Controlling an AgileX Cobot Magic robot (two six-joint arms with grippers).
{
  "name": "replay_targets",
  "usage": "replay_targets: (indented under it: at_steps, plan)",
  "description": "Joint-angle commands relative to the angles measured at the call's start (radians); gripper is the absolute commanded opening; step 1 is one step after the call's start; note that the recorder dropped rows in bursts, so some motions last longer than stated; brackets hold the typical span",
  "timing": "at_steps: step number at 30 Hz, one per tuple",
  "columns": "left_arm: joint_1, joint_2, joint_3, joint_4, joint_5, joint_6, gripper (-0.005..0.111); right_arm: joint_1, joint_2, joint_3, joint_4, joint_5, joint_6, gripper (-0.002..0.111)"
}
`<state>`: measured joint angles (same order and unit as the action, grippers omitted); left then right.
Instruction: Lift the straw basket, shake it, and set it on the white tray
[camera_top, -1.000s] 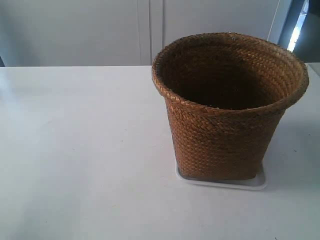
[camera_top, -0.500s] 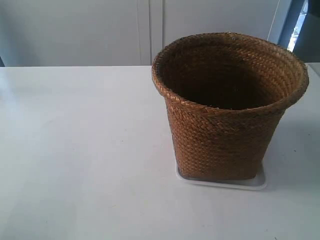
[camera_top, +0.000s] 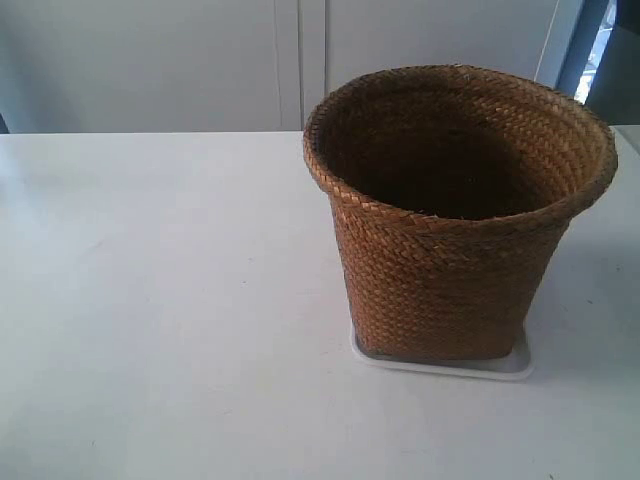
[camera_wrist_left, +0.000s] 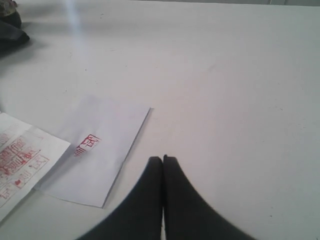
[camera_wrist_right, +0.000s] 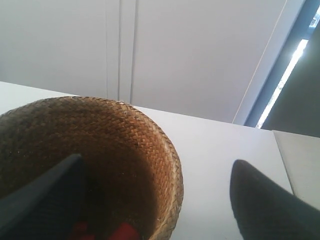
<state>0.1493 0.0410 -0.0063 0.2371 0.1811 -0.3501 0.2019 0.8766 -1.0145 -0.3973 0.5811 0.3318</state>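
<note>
The straw basket (camera_top: 450, 270) stands upright on the white tray (camera_top: 515, 365), whose rim shows only along the base's front and right side. Neither arm appears in the exterior view. In the right wrist view my right gripper (camera_wrist_right: 157, 161) is open and straddles the braided rim of the straw basket (camera_wrist_right: 145, 135): one finger (camera_wrist_right: 55, 190) is inside, the other (camera_wrist_right: 260, 200) is outside over the table. It touches nothing that I can see. My left gripper (camera_wrist_left: 163, 159) is shut and empty, low over the bare table, far from the basket.
Something red (camera_wrist_right: 122, 232) lies at the bottom of the basket. A folded white sheet (camera_wrist_left: 100, 150) with a red stamp and a red-printed paper (camera_wrist_left: 20, 160) lie beside the left gripper. A dark object (camera_wrist_left: 10, 30) sits at the table's far edge.
</note>
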Motion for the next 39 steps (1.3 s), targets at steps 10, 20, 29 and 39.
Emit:
replay_targets:
  at_steps: [10, 20, 29, 39]
  plan:
    - [-0.082, -0.041, 0.006, 0.156, 0.147, 0.133, 0.0, -0.001, -0.007, 0.004, -0.001, -0.007, 0.006, 0.074]
    - [-0.082, -0.041, 0.006, -0.024, 0.122, 0.207, 0.0, -0.001, -0.007, 0.004, -0.001, -0.007, 0.006, 0.074]
    - [-0.082, -0.041, 0.006, -0.152, 0.072, 0.48, 0.0, -0.001, -0.007, 0.004, -0.001, -0.007, 0.006, 0.074]
    - [-0.082, -0.041, 0.006, -0.155, 0.072, 0.48, 0.0, -0.001, -0.007, 0.004, -0.001, -0.007, 0.006, 0.074]
